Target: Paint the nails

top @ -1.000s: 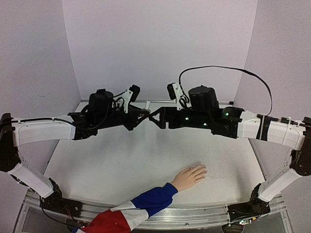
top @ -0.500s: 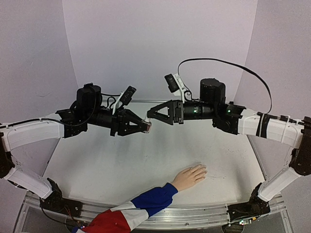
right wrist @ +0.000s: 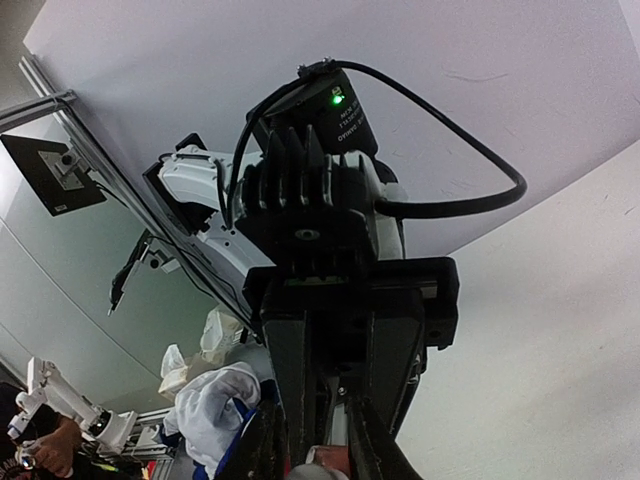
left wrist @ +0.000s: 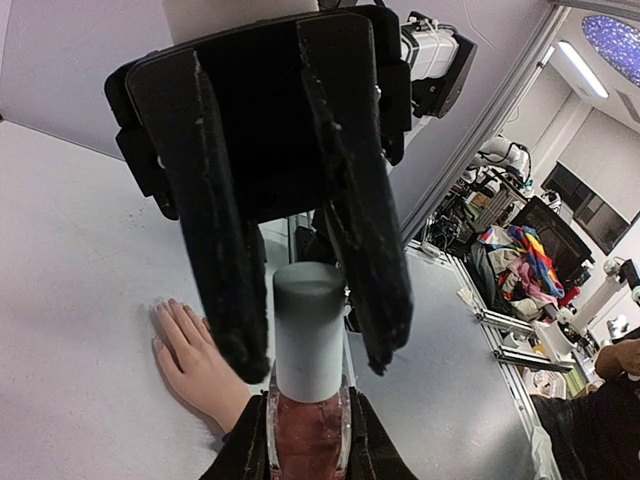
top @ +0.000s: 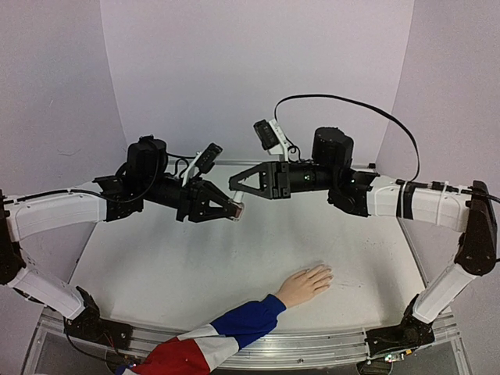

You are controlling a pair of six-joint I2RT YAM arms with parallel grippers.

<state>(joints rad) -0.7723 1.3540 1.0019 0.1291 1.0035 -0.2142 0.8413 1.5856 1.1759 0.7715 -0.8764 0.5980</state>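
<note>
High above and left of the pale flesh-coloured hand in its blue, white and red sleeve, the left end effector pinches a small pinkish bottle with a grey cap. The right end effector has its black fingers spread on both sides of this cap. The hand lies flat on the white counter, and its tiny nails point right.

Nails too small for detail, bottle base off-frame
</note>
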